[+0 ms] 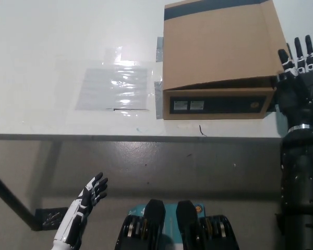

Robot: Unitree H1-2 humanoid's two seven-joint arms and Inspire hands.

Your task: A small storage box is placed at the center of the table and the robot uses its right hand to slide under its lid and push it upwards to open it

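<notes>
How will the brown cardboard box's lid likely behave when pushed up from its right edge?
The brown cardboard lid looks thin and flat, so probably light, possibly flexing. Grey tape at the box's left side may steady it. The open black right hand sits beside the lid's right corner.

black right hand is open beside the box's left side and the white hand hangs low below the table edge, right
Not quite. In the head view the open right hand is at the box's right side, by the lid's front corner, not its left. The white left hand does hang low below the table edge.
</notes>
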